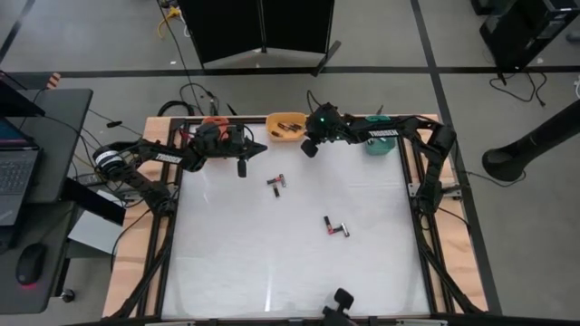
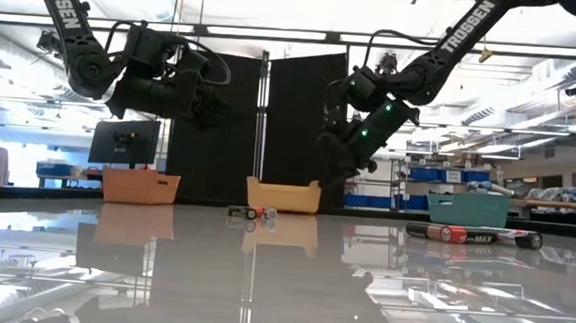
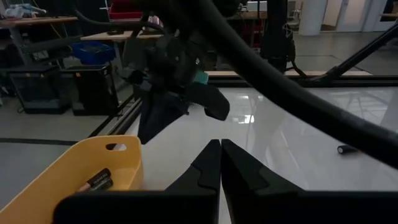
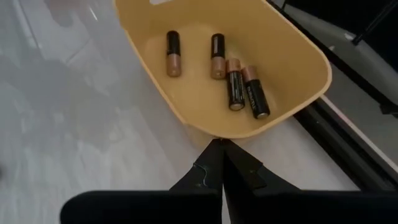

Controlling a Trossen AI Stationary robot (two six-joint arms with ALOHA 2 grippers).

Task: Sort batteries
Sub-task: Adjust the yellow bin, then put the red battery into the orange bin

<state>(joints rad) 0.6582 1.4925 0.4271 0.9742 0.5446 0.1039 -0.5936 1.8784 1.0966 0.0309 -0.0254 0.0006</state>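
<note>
Right gripper [image 4: 222, 163] pinched shut w/ nothing in it, hanging just beside yellow bin [image 4: 292, 68], on its table side; four batteries [image 4: 249, 90] lying inside that bin. Left gripper [image 3: 221, 165] also closed & empty, near the bin's other side. More batteries [image 1: 277, 184] loose on table [image 1: 227, 263], well apart from bin.

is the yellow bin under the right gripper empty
No, four batteries lie inside the yellow bin, seen just past the shut right gripper.
</note>
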